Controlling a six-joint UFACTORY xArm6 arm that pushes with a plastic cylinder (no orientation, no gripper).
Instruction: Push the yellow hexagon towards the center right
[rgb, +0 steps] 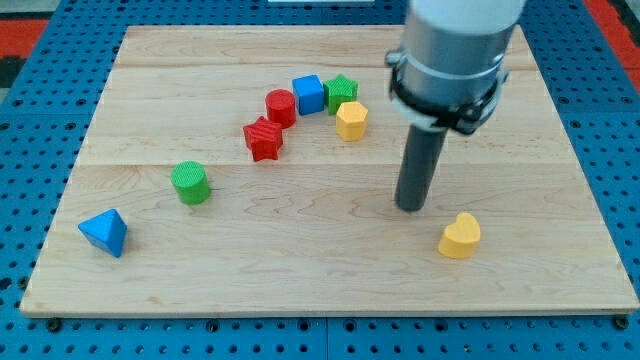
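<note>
**Rod tip resting on bare board, yellow hexagon up at its 11 o'clock**

You are looking at my tip (411, 207) sitting on the wooden board (300, 270), right of the board's middle. It is a plain rod with nothing to open or close, so it is grasping nothing and touching no block.

The yellow hexagon (351, 120) is lying at about 11 o'clock from my tip, apart from it, in the upper middle of the board. Just at the hexagon's 11 o'clock the green star (342, 90) is sitting close against it, and the blue cube (309, 94) is standing directly at the star's 9 o'clock. The red cylinder (281, 106) is sitting at the cube's 8 o'clock, with the red star (264, 138) just below it at 7 o'clock.

The yellow heart (460, 236) is lying near my tip at 4 o'clock. Well off toward 9 o'clock the green cylinder (190, 182) is standing alone, and the blue triangular block (105, 232) is sitting near the board's lower-left corner.
</note>
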